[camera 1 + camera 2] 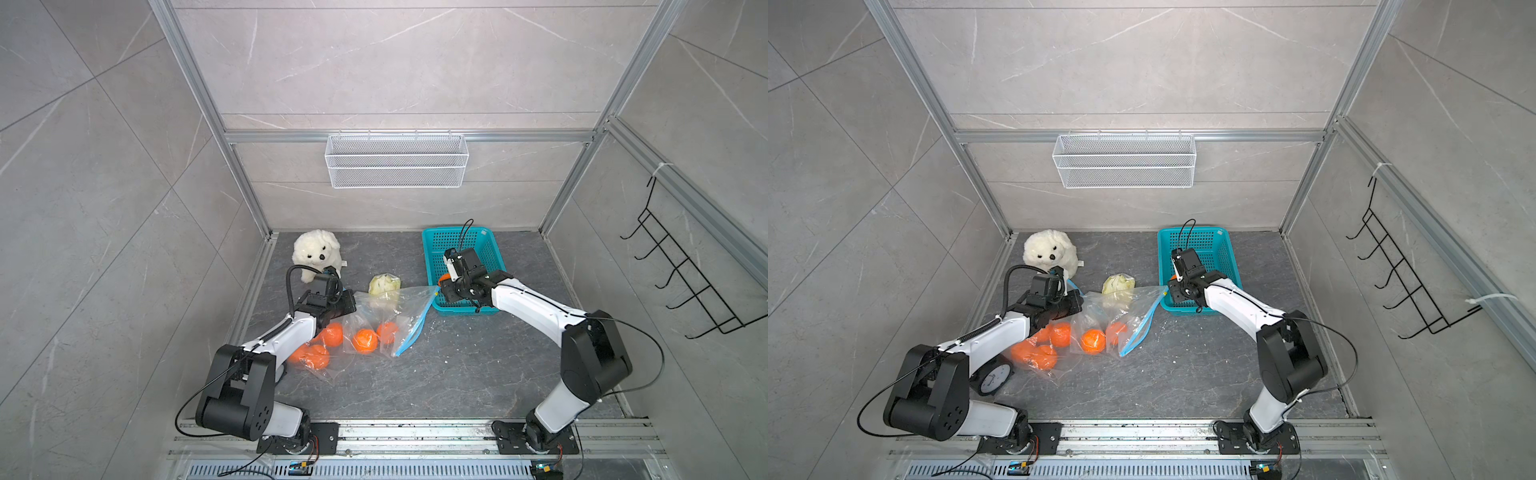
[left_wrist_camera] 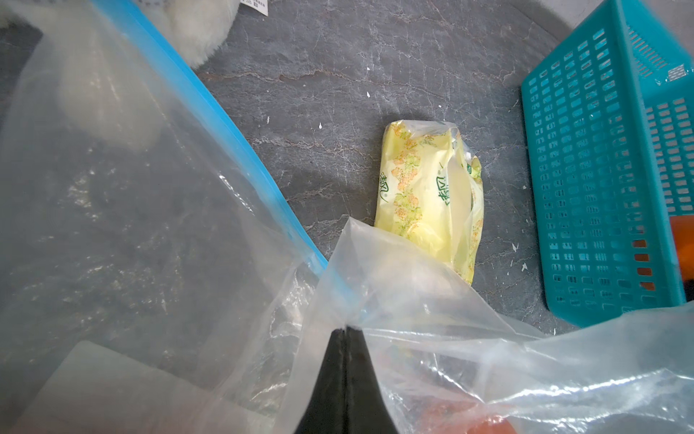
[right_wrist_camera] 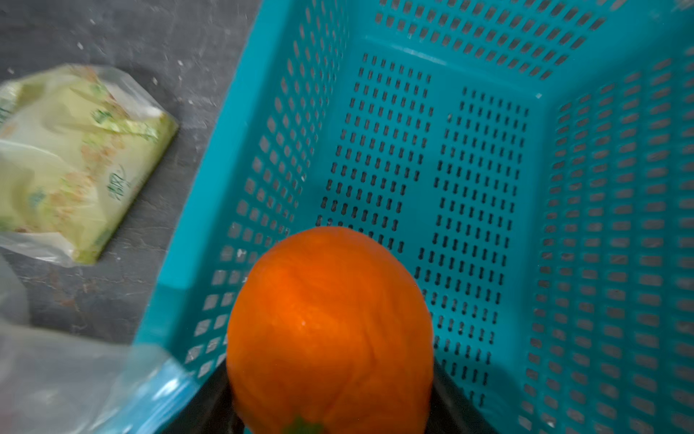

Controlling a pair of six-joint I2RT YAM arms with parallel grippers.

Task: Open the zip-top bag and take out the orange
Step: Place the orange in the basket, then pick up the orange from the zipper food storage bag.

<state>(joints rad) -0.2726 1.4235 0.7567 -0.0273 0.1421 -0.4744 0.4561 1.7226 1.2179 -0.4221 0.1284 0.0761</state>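
Nearest, the zip-top bag is lying on the counter, and other oranges are being enclosed by it. Just beyond, a fold of its clear film is being pinched by the clenched left end effector. Farther right, the orange is being gripped by the right end effector, outside the bag, and is being held over the near end of the teal basket.

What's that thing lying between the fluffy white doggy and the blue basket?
A yellow pack of tissues lies between the white plush dog and the teal basket. It shows in both top views.
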